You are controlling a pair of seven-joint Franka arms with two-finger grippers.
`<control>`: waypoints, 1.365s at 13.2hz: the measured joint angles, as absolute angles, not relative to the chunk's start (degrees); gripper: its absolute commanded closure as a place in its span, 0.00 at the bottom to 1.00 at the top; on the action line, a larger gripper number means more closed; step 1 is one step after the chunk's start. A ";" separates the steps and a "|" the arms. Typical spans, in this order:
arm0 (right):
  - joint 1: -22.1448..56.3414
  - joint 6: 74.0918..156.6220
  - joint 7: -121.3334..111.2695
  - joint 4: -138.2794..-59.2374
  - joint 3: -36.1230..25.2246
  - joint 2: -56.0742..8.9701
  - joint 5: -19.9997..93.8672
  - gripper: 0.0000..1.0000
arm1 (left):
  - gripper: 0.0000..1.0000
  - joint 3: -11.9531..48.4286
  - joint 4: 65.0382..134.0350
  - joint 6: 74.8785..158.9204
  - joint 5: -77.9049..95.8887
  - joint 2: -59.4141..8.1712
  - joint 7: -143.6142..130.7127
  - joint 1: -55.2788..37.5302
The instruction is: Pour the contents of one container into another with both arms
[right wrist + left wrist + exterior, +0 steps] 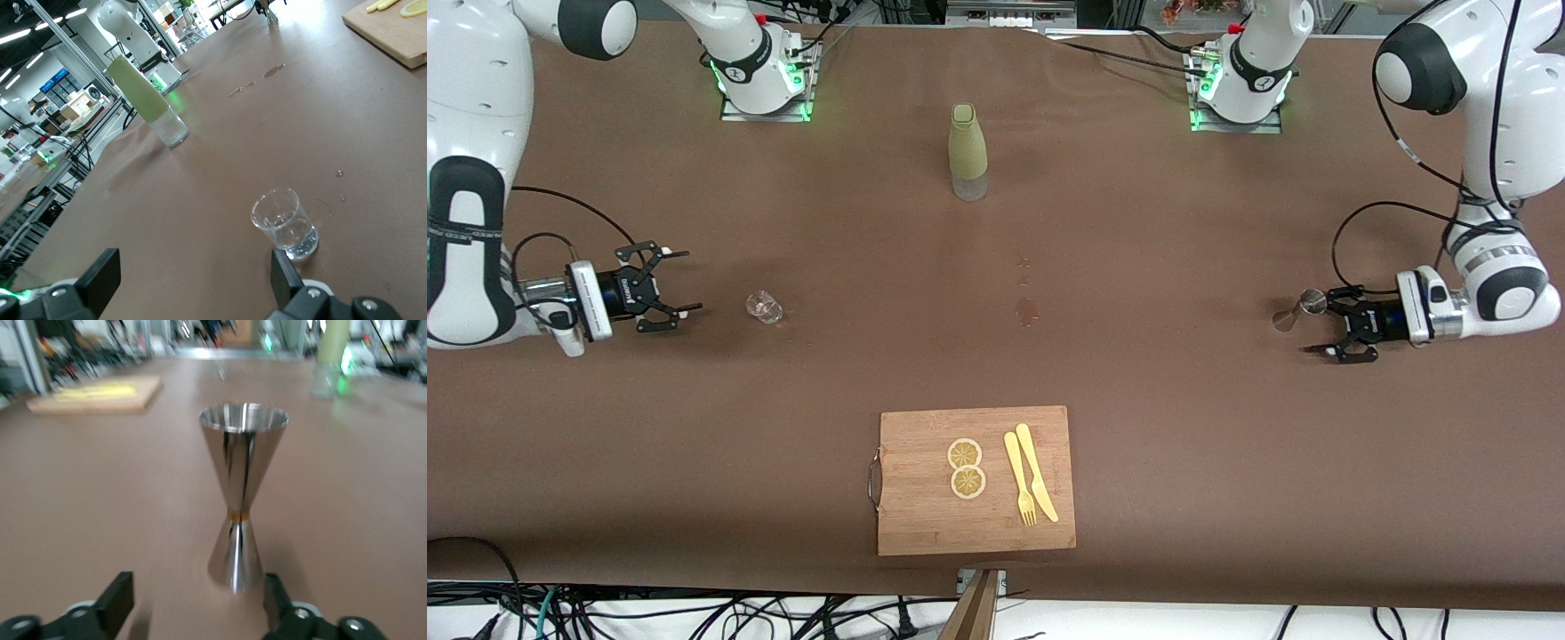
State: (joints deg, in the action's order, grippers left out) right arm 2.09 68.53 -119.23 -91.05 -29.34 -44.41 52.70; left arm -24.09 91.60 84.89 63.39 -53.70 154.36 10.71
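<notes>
At the right arm's end of the table, the right gripper moves with jaws spread wide and empty, near a small glass; the right wrist view shows liquid in its bottom. A green-sleeved bottle stands mid-table; a cutting board lies nearer the camera. The left gripper, jaws apart, flanks an upright steel jigger without gripping.

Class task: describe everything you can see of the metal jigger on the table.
The jigger is shiny steel, an hourglass of two cones joined at a narrow waist with a thin gold band. It stands upright on the brown table, wider cup up, toward the left arm's end. The open left gripper flanks it; nothing grips it.
</notes>
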 measured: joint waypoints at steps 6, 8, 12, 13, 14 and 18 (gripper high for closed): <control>5.16 65.82 -91.95 -84.69 -29.61 -38.83 49.72 0.00 | 0.00 -24.51 86.58 85.67 47.92 -51.85 133.41 10.43; 9.97 65.89 -83.07 -84.43 -32.30 -35.15 46.60 0.00 | 0.00 -24.49 83.79 85.76 40.85 -48.24 119.21 9.77; 14.87 67.08 -65.49 -84.30 -34.17 -27.87 39.60 0.00 | 0.00 -23.29 81.13 85.59 28.58 -38.09 88.68 6.70; 14.85 67.29 -61.12 -84.28 -33.04 -25.93 36.81 0.00 | 0.00 -21.69 81.06 85.36 25.93 -35.14 80.76 5.90; 14.80 68.27 -56.74 -84.26 -31.56 -23.85 33.57 0.00 | 0.00 -19.47 81.05 84.77 23.35 -32.25 72.77 5.25; 11.32 74.07 -40.12 -84.40 -20.85 -14.56 17.78 0.00 | 0.00 -6.89 80.99 82.94 10.23 -22.18 42.85 2.19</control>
